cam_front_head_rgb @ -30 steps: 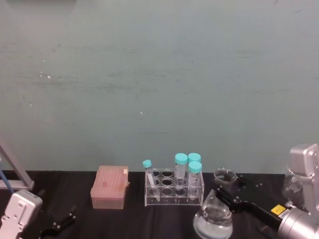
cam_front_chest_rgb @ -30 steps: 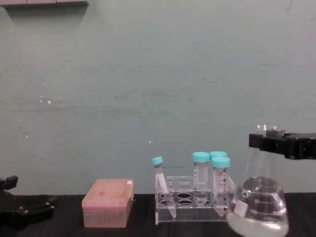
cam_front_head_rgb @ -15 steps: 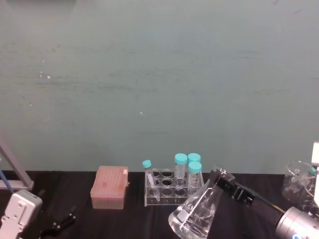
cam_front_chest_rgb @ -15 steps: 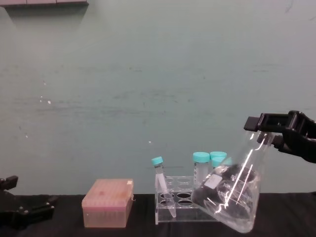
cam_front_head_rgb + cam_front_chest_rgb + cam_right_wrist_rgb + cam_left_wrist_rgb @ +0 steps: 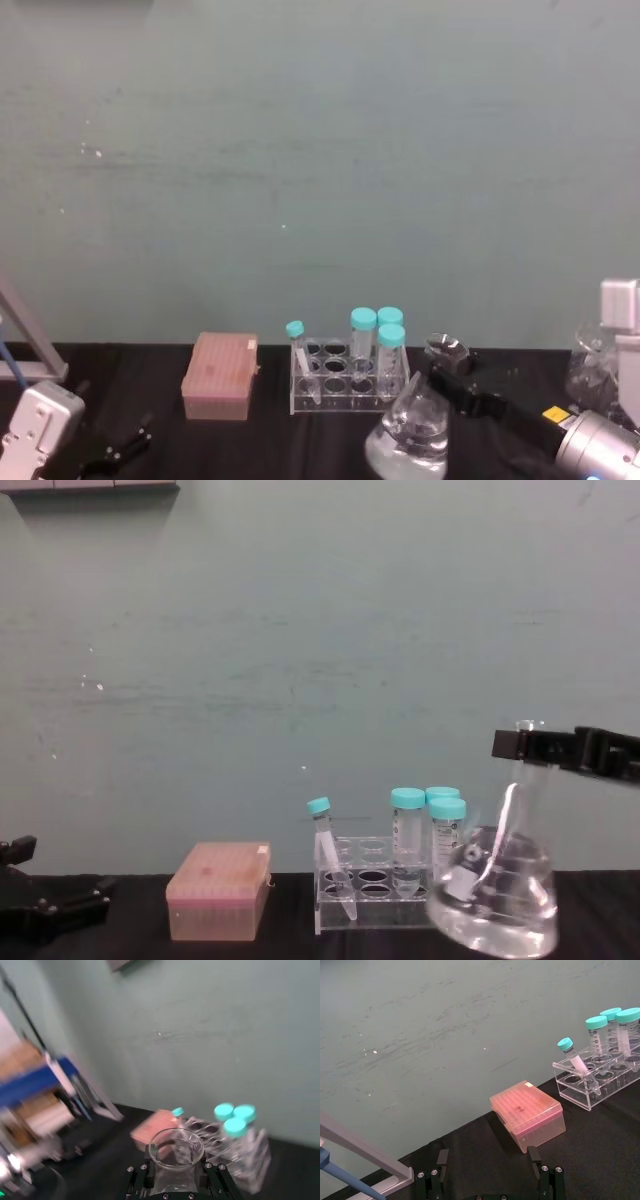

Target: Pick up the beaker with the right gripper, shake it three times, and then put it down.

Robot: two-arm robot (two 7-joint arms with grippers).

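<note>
The beaker (image 5: pixel 495 900) is a clear conical flask with liquid in it, at the right of the table beside the tube rack. It hangs slightly tilted, its base swung toward the rack. My right gripper (image 5: pixel 525 745) is shut on its narrow neck just below the flared rim. In the head view the beaker (image 5: pixel 407 440) hangs under the right gripper (image 5: pixel 450 366), which reaches in from the lower right. The right wrist view looks down on the beaker's rim (image 5: pixel 176 1146) between the right gripper (image 5: pixel 176 1176) fingers. My left gripper (image 5: pixel 487 1160) is parked open at the table's left.
A clear rack of teal-capped tubes (image 5: pixel 385 880) stands just left of the flask, very close to its base. A pink tip box (image 5: pixel 218 890) sits further left. Another glass vessel (image 5: pixel 595 365) stands at the far right. A pipette stand (image 5: pixel 20 350) is at the far left.
The beaker was upright a second ago, swung steeply with its base toward the rack half a second ago, and has now swung back to nearly upright. The left arm has stayed still.
</note>
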